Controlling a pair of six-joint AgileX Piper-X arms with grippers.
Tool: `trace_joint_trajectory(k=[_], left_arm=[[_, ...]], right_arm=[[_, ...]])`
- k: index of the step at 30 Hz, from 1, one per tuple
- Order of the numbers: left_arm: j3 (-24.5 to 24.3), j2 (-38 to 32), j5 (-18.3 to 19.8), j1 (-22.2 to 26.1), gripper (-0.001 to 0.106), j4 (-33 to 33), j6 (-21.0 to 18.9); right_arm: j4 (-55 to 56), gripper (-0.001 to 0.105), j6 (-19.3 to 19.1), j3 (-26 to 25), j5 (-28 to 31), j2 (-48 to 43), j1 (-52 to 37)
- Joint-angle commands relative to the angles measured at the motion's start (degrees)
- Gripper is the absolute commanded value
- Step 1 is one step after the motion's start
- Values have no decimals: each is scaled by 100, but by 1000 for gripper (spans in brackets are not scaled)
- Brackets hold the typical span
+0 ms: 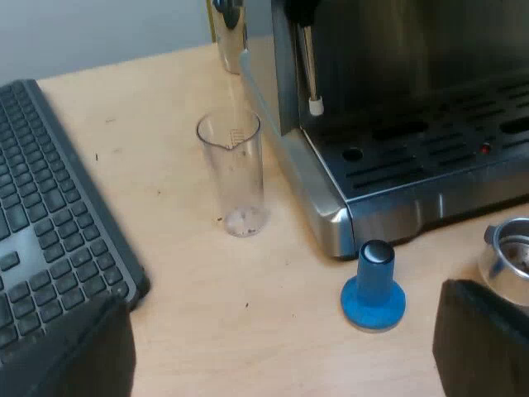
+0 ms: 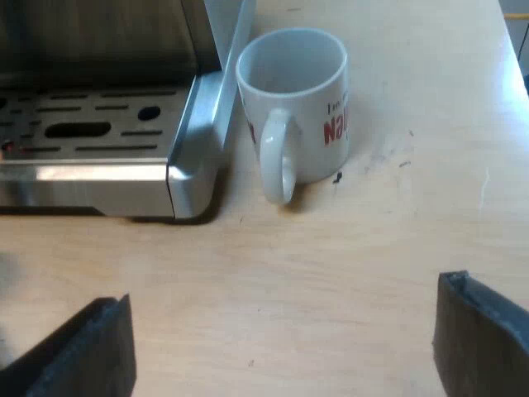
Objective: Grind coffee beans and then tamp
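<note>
Our left gripper (image 1: 281, 298), spread and empty, is nearer: tamper (image 1: 374, 285) upright just ahead, holder (image 1: 508, 252) beside it — right gripper (image 2: 287, 289), also spread, faces the mug (image 2: 310, 149).

Left wrist view: steeply down, near measuring glass (image 1: 231, 174).
Right wrist view: same (near mug (image 2: 293, 107)).
Shared: espresso machine (image 1: 388, 194) front.

red "na", partly cut off, on white mug (image 2: 307, 141)
</note>
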Motion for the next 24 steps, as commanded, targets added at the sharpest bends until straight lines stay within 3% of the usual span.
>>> trace_joint_trajectory(k=[1, 4, 24], left_arm=[[59, -216, -60, 1, 79, -49, -8], [242, -216, -60, 1, 79, 70, -8], [246, -216, -60, 1, 79, 43, -8]], right_arm=[[-82, 77, -71, 43, -60, -273, -24], [-67, 77, -71, 114, -60, -273, -24], [65, 77, -39, 460, -60, -262, -24]])
